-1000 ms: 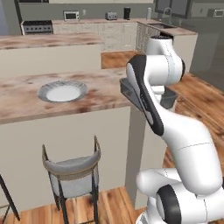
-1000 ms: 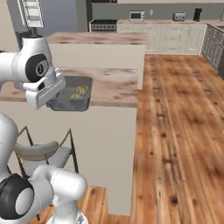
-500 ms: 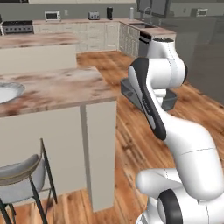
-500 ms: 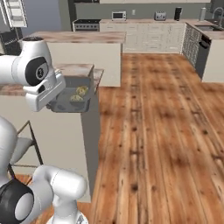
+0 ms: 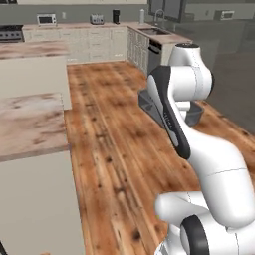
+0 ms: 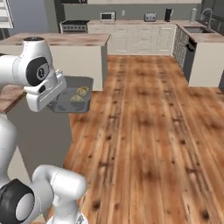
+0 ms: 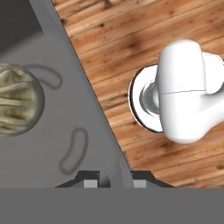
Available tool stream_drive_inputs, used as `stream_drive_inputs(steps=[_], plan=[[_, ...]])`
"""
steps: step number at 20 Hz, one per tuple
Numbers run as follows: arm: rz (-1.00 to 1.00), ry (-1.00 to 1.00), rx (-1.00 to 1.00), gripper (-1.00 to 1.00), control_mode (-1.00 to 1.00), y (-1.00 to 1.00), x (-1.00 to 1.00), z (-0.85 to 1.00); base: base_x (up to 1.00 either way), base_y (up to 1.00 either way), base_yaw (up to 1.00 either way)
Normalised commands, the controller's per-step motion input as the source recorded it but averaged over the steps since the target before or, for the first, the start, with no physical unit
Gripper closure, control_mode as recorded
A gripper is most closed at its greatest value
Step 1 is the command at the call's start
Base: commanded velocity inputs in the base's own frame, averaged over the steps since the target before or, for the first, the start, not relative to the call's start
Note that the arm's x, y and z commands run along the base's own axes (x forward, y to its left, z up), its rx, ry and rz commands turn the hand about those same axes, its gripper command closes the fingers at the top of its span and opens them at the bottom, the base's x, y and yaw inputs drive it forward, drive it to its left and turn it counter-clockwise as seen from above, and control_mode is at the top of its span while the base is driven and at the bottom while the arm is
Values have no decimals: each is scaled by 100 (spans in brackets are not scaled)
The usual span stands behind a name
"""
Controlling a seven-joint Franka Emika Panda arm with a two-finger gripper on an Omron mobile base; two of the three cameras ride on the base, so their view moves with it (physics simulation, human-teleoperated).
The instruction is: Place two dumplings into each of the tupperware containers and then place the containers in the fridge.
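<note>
The gripper [image 7: 114, 178] clamps the rim of a grey container [image 6: 70, 97] holding two tan dumplings [image 6: 82, 91].

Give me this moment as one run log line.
phase: carrying | gripper: shut on tupperware container rim | contents: two dumplings | position: held above wood floor, beside island counter

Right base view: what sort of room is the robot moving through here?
A home kitchen, rendered. A stove with a microwave beside it stands along the back counter, a sink sits at the right, and a marble-topped island stands on the wood floor.
</note>
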Motion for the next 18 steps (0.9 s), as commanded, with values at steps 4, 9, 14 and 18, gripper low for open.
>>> stream_drive_inputs(steps=[4, 9, 14, 18], plan=[[0, 0, 0, 100, 100, 0, 0, 0, 100, -72, 12], [0, 0, 0, 100, 100, 0, 0, 0, 100, -38, 18], [0, 0, 0, 100, 100, 0, 0, 0, 100, -37, 15], [0, 0, 0, 100, 100, 0, 0, 0, 100, -55, 8]])
